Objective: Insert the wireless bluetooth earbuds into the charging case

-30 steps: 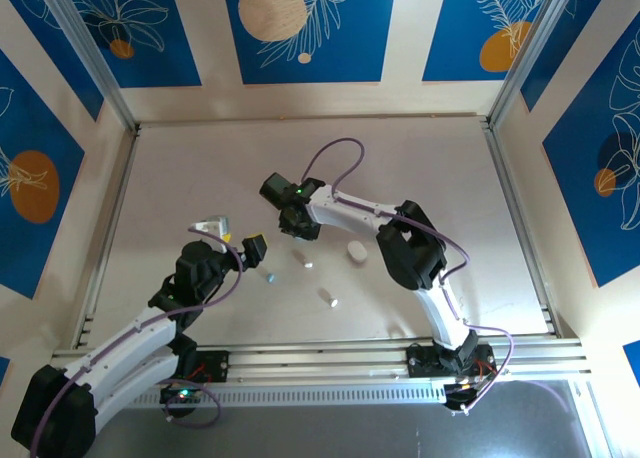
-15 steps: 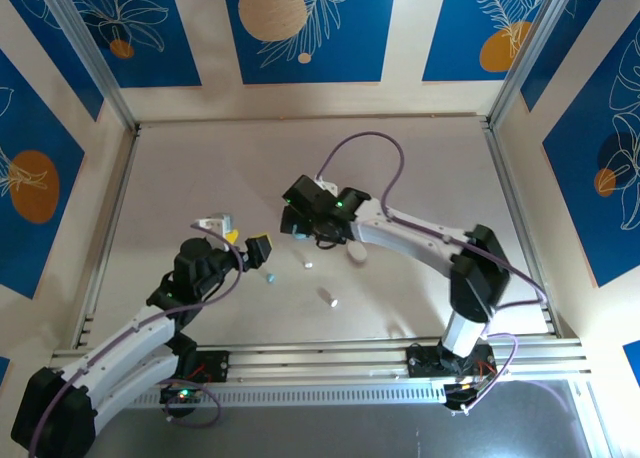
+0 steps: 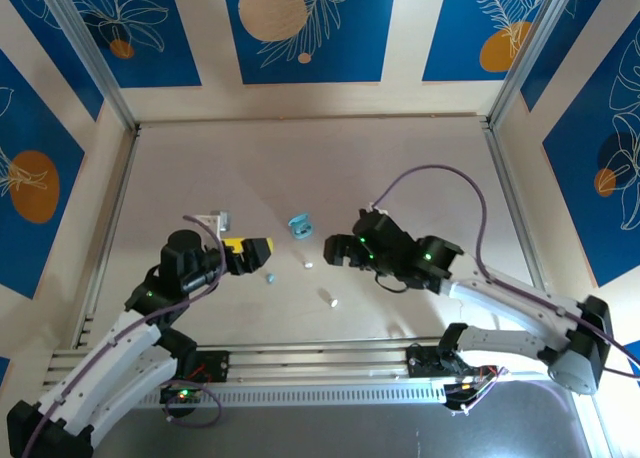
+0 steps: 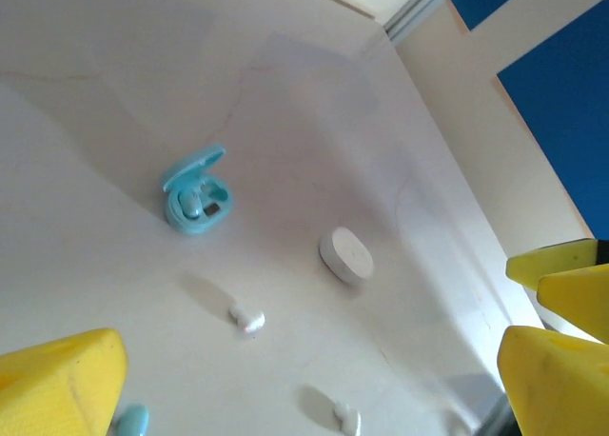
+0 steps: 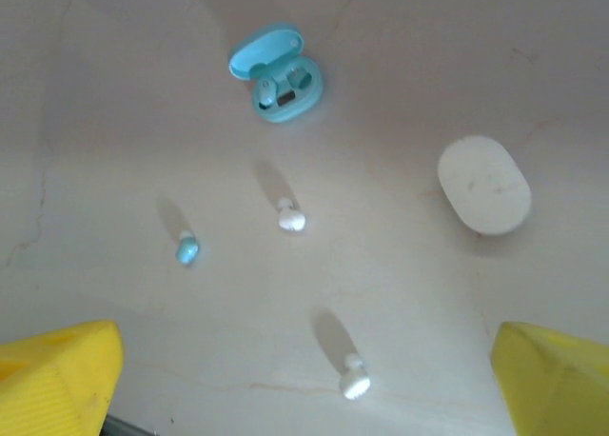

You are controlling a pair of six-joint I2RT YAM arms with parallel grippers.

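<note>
The left hand [image 3: 258,250] and right hand [image 3: 336,248] are both gaping wide, holding nothing. The loose blue earbud [image 3: 269,276] is lying mid-worktop, just beside the left hand, near the open blue case [image 3: 299,225]. Centring over it before closing is looking wisest.

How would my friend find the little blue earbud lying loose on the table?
Find the open light blue case near the middle of the table. Three tiny earbuds lie loose just below it in the overhead view. The blue earbud is the leftmost and the only blue one; the other two are white earbuds.
</note>
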